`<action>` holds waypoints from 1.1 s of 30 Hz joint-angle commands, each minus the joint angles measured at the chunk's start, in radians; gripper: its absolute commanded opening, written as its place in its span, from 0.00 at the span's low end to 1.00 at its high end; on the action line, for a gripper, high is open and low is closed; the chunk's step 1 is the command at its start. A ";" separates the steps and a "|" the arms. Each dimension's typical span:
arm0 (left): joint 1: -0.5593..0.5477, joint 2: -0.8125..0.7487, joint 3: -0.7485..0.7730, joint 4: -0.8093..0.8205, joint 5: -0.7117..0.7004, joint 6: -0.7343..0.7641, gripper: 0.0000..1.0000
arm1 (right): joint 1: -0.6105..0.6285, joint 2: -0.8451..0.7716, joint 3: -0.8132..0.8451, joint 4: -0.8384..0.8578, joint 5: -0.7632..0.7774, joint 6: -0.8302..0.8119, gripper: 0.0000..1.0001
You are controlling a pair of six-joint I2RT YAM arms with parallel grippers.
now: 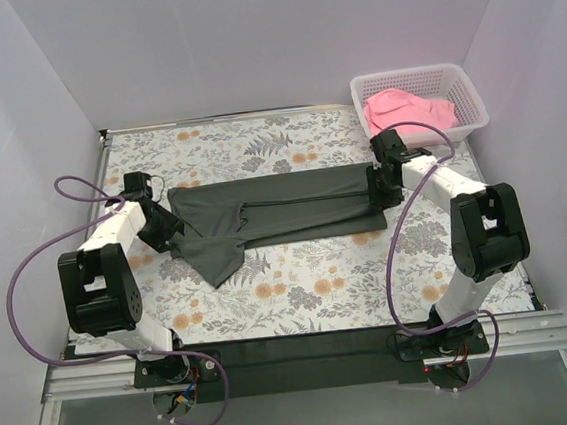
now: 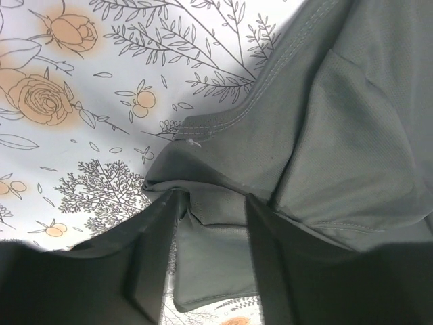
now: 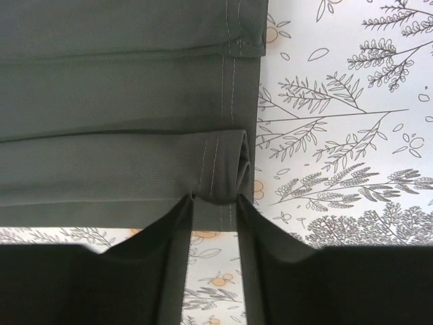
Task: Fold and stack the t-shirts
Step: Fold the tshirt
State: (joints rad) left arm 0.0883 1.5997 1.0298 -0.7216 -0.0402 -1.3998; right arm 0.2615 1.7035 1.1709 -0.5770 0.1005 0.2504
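Observation:
The dark charcoal t-shirt [image 1: 273,208] lies folded into a long band across the floral table, one sleeve sticking out toward the front left. My left gripper [image 1: 165,229] is at its left end. In the left wrist view its jaws [image 2: 213,200] stand apart, with the bunched shirt edge [image 2: 338,122] lying loose between them. My right gripper [image 1: 379,185] is at the right end, and its jaws [image 3: 215,202] also stand apart around the folded hem [image 3: 115,101]. The pink t-shirt [image 1: 409,110] lies crumpled in the basket.
A white mesh basket [image 1: 462,80] stands at the back right corner of the table. A floral cloth [image 1: 301,291] covers the table. White walls close in the back and both sides. Purple cables loop beside each arm.

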 commanded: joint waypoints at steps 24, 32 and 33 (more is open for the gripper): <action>-0.225 -0.385 -0.372 -0.056 0.198 -0.059 0.58 | 0.209 -0.350 -0.347 0.362 -0.311 0.027 0.71; -0.254 -0.305 -0.404 -0.001 0.232 -0.057 0.48 | 0.214 -0.378 -0.399 0.374 -0.300 0.030 0.71; -0.255 -0.297 -0.401 0.002 0.230 -0.057 0.47 | 0.214 -0.377 -0.401 0.374 -0.300 0.030 0.71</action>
State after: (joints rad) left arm -0.1570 1.2827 0.6323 -0.7486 0.1585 -1.4525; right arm 0.4717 1.3552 0.7799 -0.2501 -0.1905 0.2756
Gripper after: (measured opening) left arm 0.478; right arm 0.709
